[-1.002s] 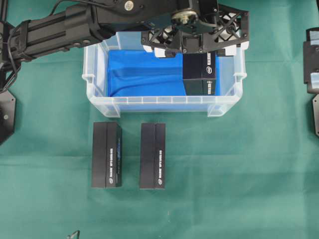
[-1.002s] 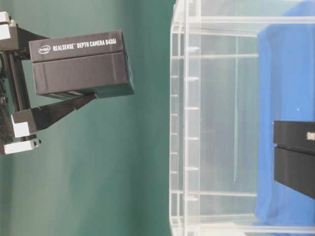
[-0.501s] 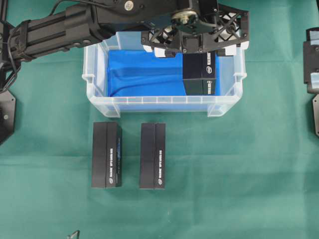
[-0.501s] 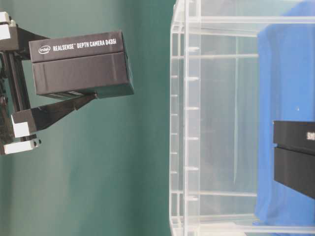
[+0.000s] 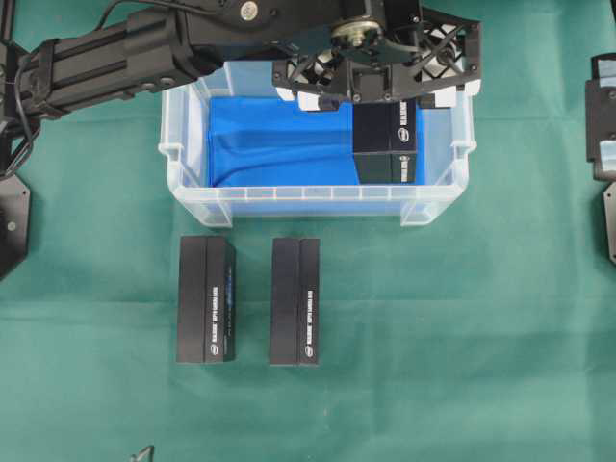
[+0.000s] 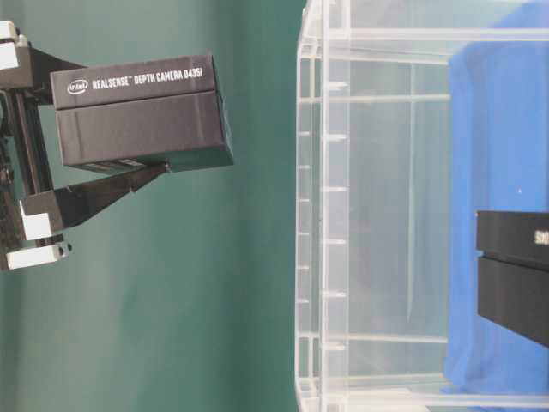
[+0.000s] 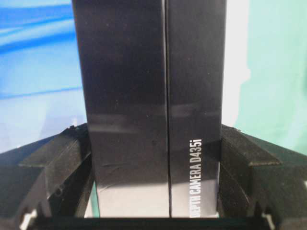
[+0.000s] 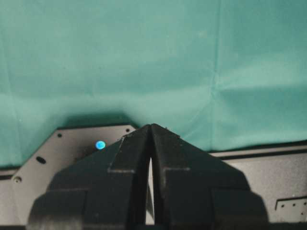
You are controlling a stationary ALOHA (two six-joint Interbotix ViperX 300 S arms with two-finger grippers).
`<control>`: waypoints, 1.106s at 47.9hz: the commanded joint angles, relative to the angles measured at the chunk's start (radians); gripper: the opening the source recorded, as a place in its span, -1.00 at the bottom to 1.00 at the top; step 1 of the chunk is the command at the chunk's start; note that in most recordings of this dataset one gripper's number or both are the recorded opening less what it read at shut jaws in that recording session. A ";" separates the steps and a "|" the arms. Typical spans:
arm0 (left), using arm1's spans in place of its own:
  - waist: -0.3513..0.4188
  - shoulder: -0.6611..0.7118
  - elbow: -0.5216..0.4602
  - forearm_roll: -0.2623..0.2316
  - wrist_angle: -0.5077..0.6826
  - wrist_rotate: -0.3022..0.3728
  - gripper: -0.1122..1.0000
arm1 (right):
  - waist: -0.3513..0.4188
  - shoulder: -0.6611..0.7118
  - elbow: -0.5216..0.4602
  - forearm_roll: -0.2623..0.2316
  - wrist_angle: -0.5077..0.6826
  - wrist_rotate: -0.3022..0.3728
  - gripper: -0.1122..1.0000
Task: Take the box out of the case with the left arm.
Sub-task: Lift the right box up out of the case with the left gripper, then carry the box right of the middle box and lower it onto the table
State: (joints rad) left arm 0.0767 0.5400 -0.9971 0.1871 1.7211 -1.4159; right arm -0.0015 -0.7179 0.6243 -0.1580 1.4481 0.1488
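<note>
My left gripper [image 5: 385, 96] is shut on a black box [image 5: 387, 142] labelled as a depth camera, over the right end of the clear case [image 5: 192, 197]. In the table-level view the box [image 6: 137, 112] hangs clear of the case rim [image 6: 313, 215], with a black finger [image 6: 86, 197] against its side. The left wrist view shows the box [image 7: 148, 96] filling the gap between both fingers of the gripper [image 7: 153, 132]. A blue cloth [image 5: 269, 140] lines the case floor. My right gripper [image 8: 150, 139] is shut with nothing in it, parked above the green cloth.
Two more black boxes [image 5: 205, 300] [image 5: 294, 301] lie side by side on the green cloth in front of the case. The right arm [image 5: 602, 125] rests at the right edge. Another black box [image 6: 515, 275] shows at the table-level view's right edge.
</note>
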 commanded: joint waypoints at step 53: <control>-0.184 -0.034 -0.023 0.021 0.000 -0.141 0.30 | -0.002 -0.002 -0.009 0.002 0.000 0.000 -0.75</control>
State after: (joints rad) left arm -0.0767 0.5400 -0.9971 0.1994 1.7211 -1.5401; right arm -0.0015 -0.7179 0.6243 -0.1580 1.4481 0.1488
